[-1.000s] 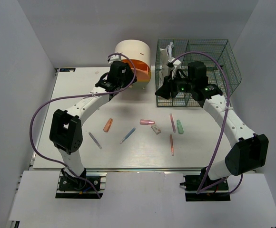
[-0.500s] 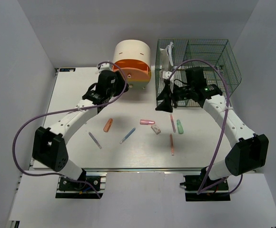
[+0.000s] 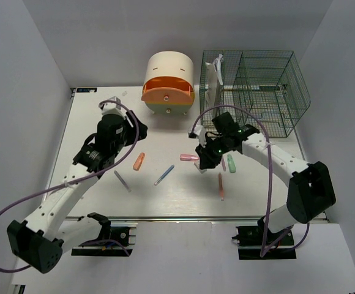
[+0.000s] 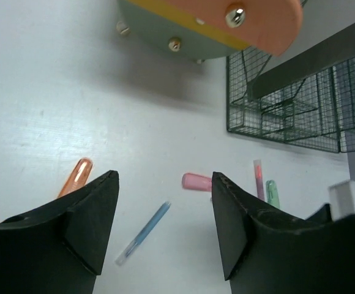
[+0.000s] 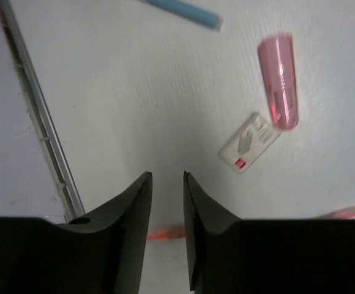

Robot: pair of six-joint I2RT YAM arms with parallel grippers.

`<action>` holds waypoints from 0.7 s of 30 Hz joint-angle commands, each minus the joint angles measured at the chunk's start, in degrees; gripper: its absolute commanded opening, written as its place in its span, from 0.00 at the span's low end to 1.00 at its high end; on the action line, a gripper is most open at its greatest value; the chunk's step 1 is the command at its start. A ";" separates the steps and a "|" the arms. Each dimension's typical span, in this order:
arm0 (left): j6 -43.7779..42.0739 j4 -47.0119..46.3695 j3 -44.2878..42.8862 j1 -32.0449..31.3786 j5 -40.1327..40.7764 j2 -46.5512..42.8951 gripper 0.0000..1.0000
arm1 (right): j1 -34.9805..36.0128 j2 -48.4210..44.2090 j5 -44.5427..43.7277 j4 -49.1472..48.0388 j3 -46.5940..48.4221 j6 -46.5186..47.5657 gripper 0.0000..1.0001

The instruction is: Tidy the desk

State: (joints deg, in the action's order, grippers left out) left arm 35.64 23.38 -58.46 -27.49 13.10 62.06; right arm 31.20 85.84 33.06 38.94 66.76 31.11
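The white desk [image 3: 98, 110] carries scattered stationery: an orange marker [image 3: 139, 161], a blue pen [image 3: 164, 174], a pink marker [image 3: 189, 157], a white eraser [image 3: 201, 166], a green marker [image 3: 231, 163], a red pen [image 3: 221, 186] and a bluish pen [image 3: 122, 180]. My left gripper [image 3: 125, 125] hovers open and empty over the left middle; its view shows the orange marker [image 4: 76, 176], blue pen [image 4: 145, 231] and pink marker [image 4: 196, 181] below. My right gripper [image 3: 205, 156] hangs over the desk beside the eraser [image 5: 250, 142] and pink marker [image 5: 278, 89], jaws narrowly apart and empty.
A cream, orange and yellow drawer box [image 3: 168, 86] stands at the back centre. A green wire mesh organizer [image 3: 254, 92] stands at the back right with a white item in its left compartment. The desk's front rail [image 5: 40, 116] shows in the right wrist view.
My left arm has drawn back from the drawer box toward the front left. My right arm has moved from the mesh organizer down to the pink marker and eraser.
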 commanded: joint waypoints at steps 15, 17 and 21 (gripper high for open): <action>7.52 10.20 8.36 0.24 4.30 -13.11 0.73 | 5.01 9.87 -25.67 -13.35 -0.58 -34.01 0.51; 7.87 10.55 8.45 0.24 4.47 -13.37 0.73 | 5.45 11.44 -27.25 -14.06 0.03 -33.93 0.53; 8.66 10.99 9.06 0.24 4.74 -14.33 0.73 | 5.80 14.52 -30.07 -13.71 1.44 -33.23 0.60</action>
State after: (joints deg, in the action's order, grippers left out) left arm 43.18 33.12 -50.11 -27.49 16.73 49.25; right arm 36.53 99.31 6.33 26.81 65.25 -0.84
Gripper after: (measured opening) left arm 0.728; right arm 0.587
